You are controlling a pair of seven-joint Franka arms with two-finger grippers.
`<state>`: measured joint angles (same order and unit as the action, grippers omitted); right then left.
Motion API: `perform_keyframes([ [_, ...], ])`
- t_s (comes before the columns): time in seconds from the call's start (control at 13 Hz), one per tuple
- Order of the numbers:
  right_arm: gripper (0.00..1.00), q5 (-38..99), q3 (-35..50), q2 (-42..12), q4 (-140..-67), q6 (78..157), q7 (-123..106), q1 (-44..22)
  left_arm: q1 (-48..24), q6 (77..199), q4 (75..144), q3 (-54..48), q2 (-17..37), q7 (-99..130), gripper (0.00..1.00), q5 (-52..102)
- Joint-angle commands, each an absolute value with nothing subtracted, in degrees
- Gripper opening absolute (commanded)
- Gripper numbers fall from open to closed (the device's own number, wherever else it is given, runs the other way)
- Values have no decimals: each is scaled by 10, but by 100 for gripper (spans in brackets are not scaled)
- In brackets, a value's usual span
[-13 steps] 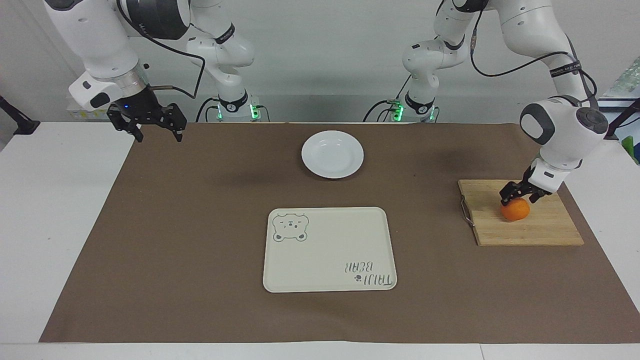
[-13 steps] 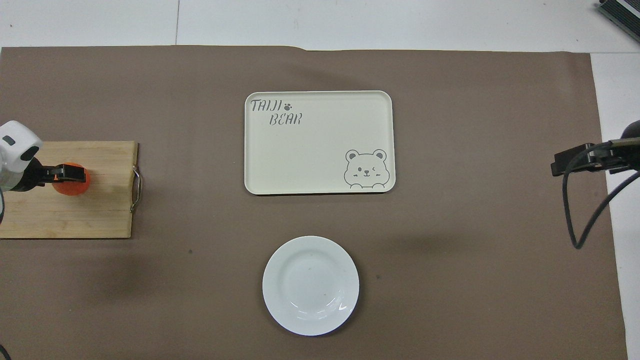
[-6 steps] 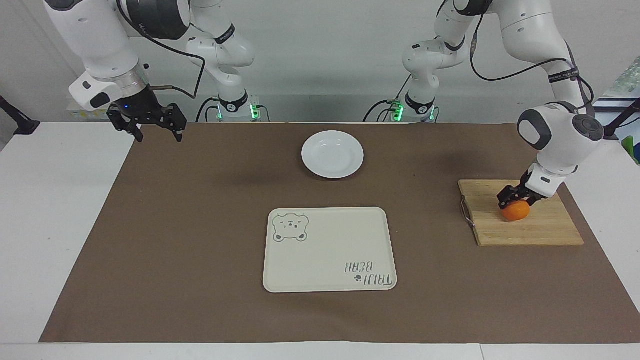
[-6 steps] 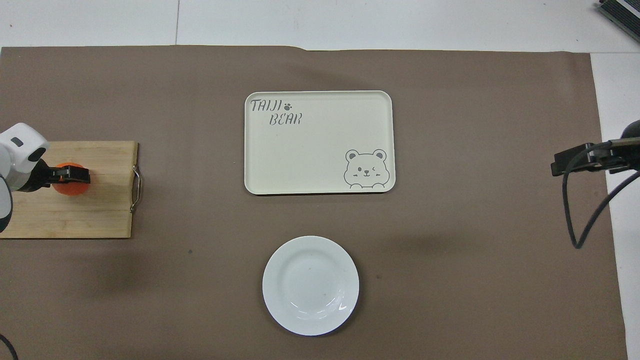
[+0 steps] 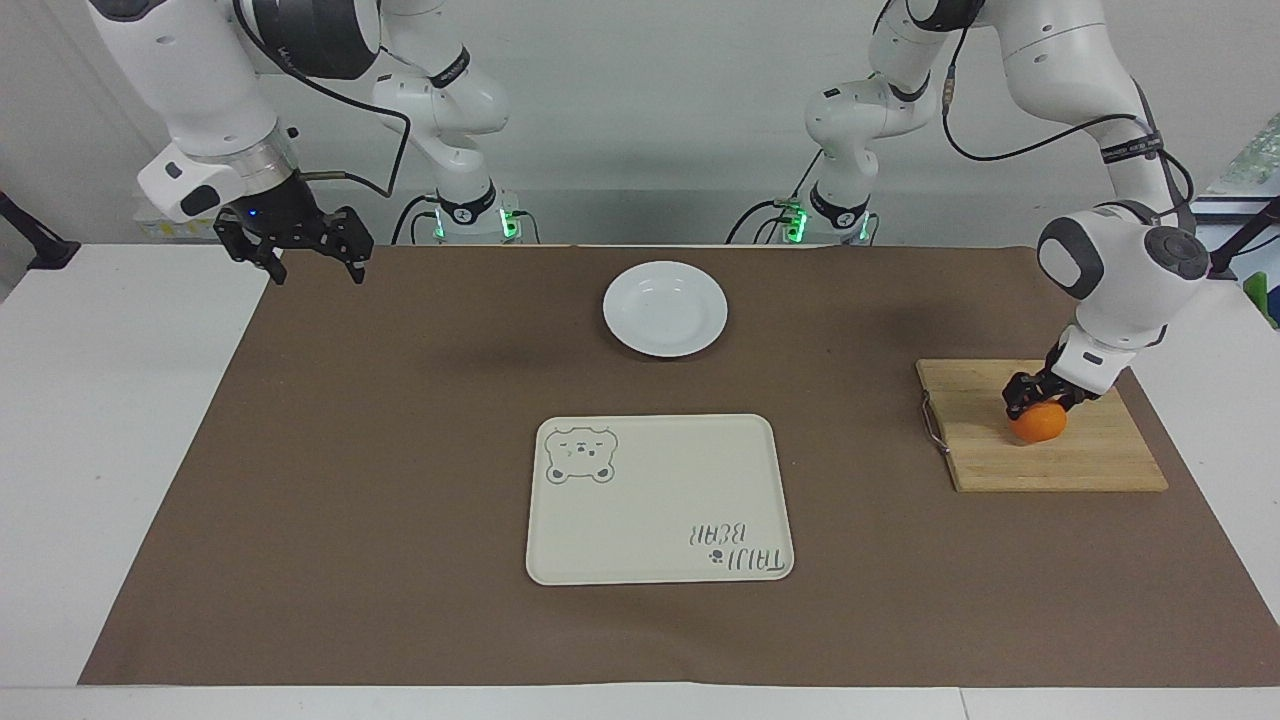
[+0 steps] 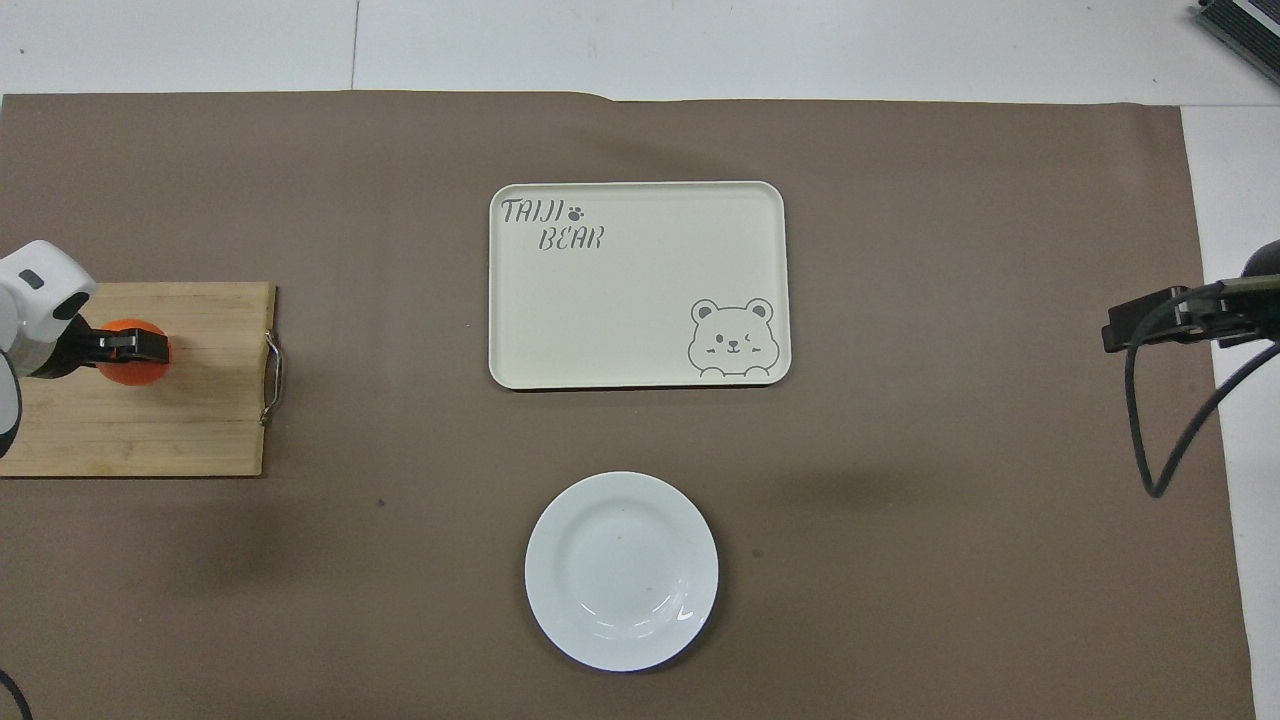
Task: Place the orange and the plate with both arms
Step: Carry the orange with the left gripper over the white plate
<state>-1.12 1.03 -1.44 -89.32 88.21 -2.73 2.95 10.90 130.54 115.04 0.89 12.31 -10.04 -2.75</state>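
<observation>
The orange (image 5: pixel 1040 427) rests on a wooden cutting board (image 5: pixel 1090 460) at the left arm's end of the table. My left gripper (image 5: pixel 1037 405) reaches down onto it, its fingers closed on the fruit's upper sides. In the overhead view the gripper (image 6: pixel 135 347) covers part of the orange (image 6: pixel 125 372). The white plate (image 5: pixel 665 308) lies empty on the brown mat near the robots, and it also shows in the overhead view (image 6: pixel 621 570). My right gripper (image 5: pixel 295 255) waits open and empty, raised over the mat's edge at the right arm's end (image 6: pixel 1125 330).
A cream bear tray (image 5: pixel 660 500) lies empty at mid-table, farther from the robots than the plate, and it shows in the overhead view too (image 6: pixel 640 285). The cutting board (image 6: pixel 150 430) has a metal handle on the side toward the tray. A brown mat covers the table.
The left gripper's fingers have narrowed onto the orange, and gripper and orange have shifted slightly toward the left arm's end of the board. The right arm has not moved.
</observation>
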Motion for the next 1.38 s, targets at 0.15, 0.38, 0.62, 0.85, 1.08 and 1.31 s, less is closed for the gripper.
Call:
perform_keyframes([
  [0.15, 100, -12, 15, -10, -896, 887, -14, 34, 56, 1226, 1114, 3, 109, -105, 16, -40],
  [0.38, 100, -12, 15, -10, -896, 887, -14, 35, -26, 1187, 1116, 2, 98, -90, 16, -33],
  [0.62, 100, -12, 15, -10, -895, 887, -14, 35, -118, 1146, 1116, -1, 91, 13, 16, -14],
  [0.85, 100, -12, 15, -10, -896, 887, -14, 34, -213, 1118, 1116, -1, 70, 97, 16, 23],
  [1.08, 100, -12, 15, -10, -896, 887, -14, 34, -297, 1097, 1118, -1, 57, 189, 18, 53],
  [1.31, 100, -12, 15, -10, -896, 885, -14, 35, -349, 1096, 1124, -4, 46, 222, 18, 110],
])
